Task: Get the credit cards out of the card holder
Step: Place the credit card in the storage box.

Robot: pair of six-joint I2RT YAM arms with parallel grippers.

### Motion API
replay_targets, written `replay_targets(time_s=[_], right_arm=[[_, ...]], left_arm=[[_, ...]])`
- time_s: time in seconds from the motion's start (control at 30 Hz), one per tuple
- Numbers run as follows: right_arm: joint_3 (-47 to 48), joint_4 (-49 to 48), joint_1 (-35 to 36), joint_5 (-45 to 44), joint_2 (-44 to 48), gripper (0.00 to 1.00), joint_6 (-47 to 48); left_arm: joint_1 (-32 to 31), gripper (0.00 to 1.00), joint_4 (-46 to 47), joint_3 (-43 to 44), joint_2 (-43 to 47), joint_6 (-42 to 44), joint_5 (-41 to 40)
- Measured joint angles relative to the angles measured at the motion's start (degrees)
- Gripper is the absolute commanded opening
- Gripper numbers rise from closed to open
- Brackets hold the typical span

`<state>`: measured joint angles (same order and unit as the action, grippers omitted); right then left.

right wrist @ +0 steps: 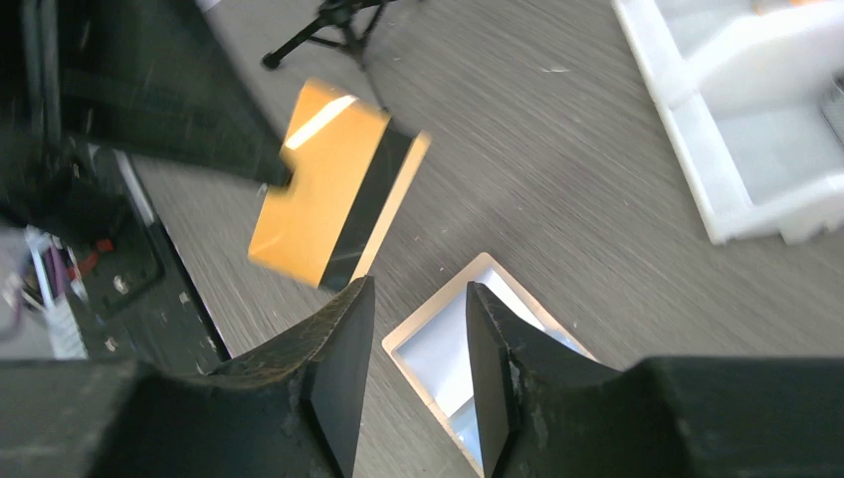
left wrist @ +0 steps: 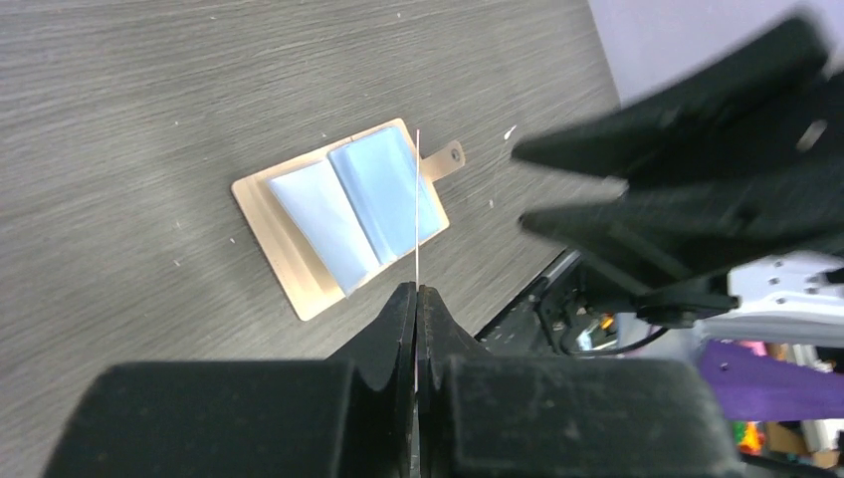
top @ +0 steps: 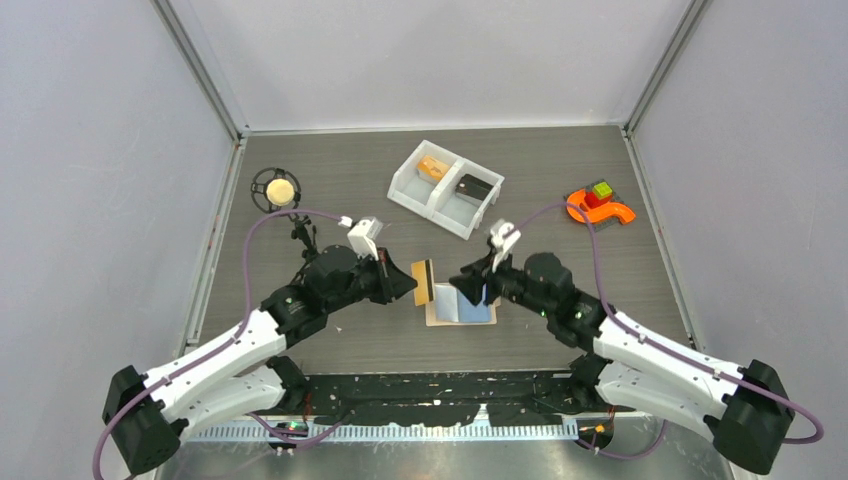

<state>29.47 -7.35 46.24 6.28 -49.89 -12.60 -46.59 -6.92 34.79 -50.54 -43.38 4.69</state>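
An orange credit card (top: 420,283) with a black stripe hangs well above the table, pinched at one edge by my left gripper (top: 404,284), which is shut on it. In the left wrist view the card (left wrist: 417,199) shows edge-on as a thin line rising from the closed fingertips of the left gripper (left wrist: 416,294). The beige card holder (top: 470,313) lies open on the table, its light blue lining up, right of the card. My right gripper (top: 470,290) hovers over the holder, open and holding nothing. In the right wrist view, the holder (right wrist: 438,349) shows between the fingers of the right gripper (right wrist: 418,299), with the card (right wrist: 328,194) beyond.
A white two-compartment bin (top: 430,213) stands behind the holder, with an orange item (top: 432,168) in one half and a dark item (top: 473,186) in the other. An orange toy (top: 600,207) lies at the far right. A small black stand with a ball (top: 280,189) is at the far left.
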Motion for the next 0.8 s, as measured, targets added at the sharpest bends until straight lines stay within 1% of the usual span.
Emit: replay_targets(time_s=[0.07, 0.13, 0.23, 0.43, 0.6, 0.8], right_arm=[[-5.11, -4.59, 3.19, -0.04, 2.71, 0.45, 4.63], [-8.15, -7.45, 5.62, -0.02, 4.02, 0.47, 9.42], [-8.39, -9.51, 7.58, 0.13, 3.89, 0.51, 15.87], [-9.31, -15.52, 14.69, -0.02, 3.87, 0.52, 33.22], [-12.35, -22.64, 19.3, -4.09, 2.6, 0.52, 45.38], [-12.74, -28.7, 22.18, -9.09, -0.39, 0.51, 55.71]], left_arm=[[0.09, 0.0, -1.44, 0.7, 1.38, -1.53, -0.22], [0.11, 0.0, -1.97, 0.79, 2.8, -2.84, -0.44], [0.11, 0.0, -2.78, 0.61, 5.29, -6.47, -1.6], [0.2, 0.0, -3.02, -2.16, 12.35, -18.25, -5.92], [0.22, 0.0, -6.05, -2.21, 13.68, -26.97, -8.28], [0.22, 0.0, -7.76, -2.23, 13.46, -34.03, -8.17]])
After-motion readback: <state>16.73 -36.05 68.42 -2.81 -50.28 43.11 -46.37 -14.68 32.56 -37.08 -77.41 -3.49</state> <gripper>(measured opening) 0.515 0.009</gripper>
